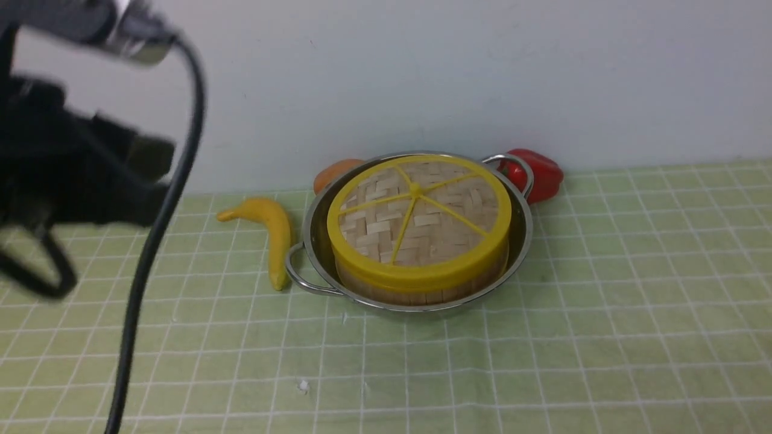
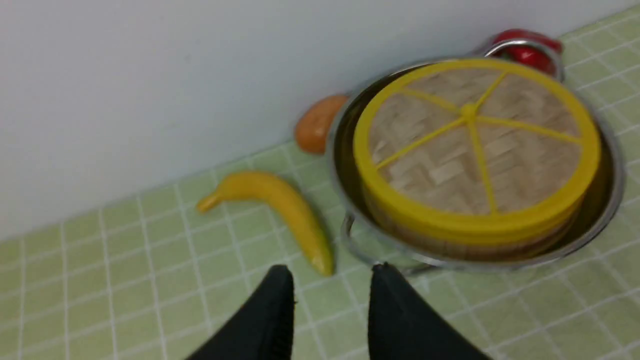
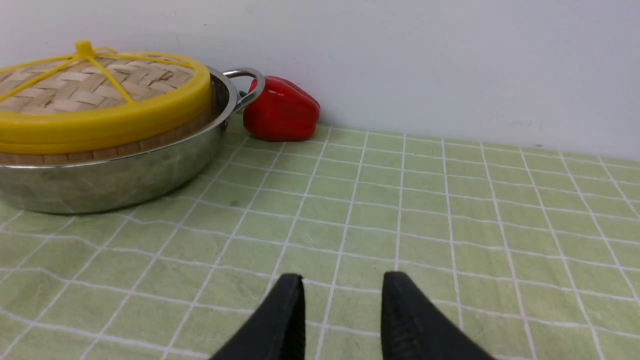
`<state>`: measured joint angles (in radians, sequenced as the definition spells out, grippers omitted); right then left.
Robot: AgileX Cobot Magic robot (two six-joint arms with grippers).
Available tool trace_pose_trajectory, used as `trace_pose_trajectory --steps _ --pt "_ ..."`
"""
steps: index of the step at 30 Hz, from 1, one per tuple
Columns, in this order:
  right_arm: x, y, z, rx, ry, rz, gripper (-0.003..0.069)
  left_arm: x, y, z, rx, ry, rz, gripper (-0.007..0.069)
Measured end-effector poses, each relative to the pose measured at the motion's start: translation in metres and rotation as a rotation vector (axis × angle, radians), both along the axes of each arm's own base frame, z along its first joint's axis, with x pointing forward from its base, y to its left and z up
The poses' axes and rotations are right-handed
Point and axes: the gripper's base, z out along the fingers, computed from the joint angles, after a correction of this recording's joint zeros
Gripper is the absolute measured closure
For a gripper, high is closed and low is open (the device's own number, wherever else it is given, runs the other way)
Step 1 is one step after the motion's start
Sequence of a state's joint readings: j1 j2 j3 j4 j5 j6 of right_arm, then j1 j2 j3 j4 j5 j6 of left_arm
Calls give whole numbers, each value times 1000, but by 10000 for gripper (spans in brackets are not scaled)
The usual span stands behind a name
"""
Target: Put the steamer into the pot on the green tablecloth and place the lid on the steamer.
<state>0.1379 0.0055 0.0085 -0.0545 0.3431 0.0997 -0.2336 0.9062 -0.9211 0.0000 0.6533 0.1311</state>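
Note:
The shiny pot stands on the green tablecloth near the back wall. Inside it sits the steamer, of which only the pale wooden side wall shows. The woven lid with yellow rim and spokes lies flat on top of the steamer. My left arm is a blurred dark shape raised at the far left, away from the pot. In the left wrist view, the left gripper is open and empty, above the cloth in front of the pot. The right gripper is open and empty, low over the cloth, to the side of the pot.
A yellow banana lies just left of the pot's near handle. An orange fruit sits behind the pot, and a red pepper by its far handle. A black cable hangs from the left arm. The wall is close behind.

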Motion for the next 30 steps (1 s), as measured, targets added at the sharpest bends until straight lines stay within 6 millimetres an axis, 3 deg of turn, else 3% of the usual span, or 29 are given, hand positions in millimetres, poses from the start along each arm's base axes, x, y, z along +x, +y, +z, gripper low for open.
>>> trace_pose_trajectory --steps 1,4,5,6,8,9,17,21,30 --pt "0 0 0 0 0 0 417 -2 2 -3 1 5 6 414" --pt "0 0 0 0 0 0 417 -40 22 -51 -3 11 93 414" --pt "0 0 0 0 0 0 417 -42 24 -53 1 7 100 414" --pt "0 0 0 0 0 0 417 -59 29 -75 -5 4 122 414" --pt "0 0 0 0 0 0 417 -68 31 -89 -7 -9 132 413" --pt "0 0 0 0 0 0 417 -80 32 -106 -12 -36 138 413" --pt "0 0 0 0 0 0 417 -115 37 -170 -16 -264 139 401" --pt "0 0 0 0 0 0 417 -121 38 -185 -22 -309 139 392" --pt "0 0 0 0 -1 0 417 -122 37 -189 -36 -286 141 382"
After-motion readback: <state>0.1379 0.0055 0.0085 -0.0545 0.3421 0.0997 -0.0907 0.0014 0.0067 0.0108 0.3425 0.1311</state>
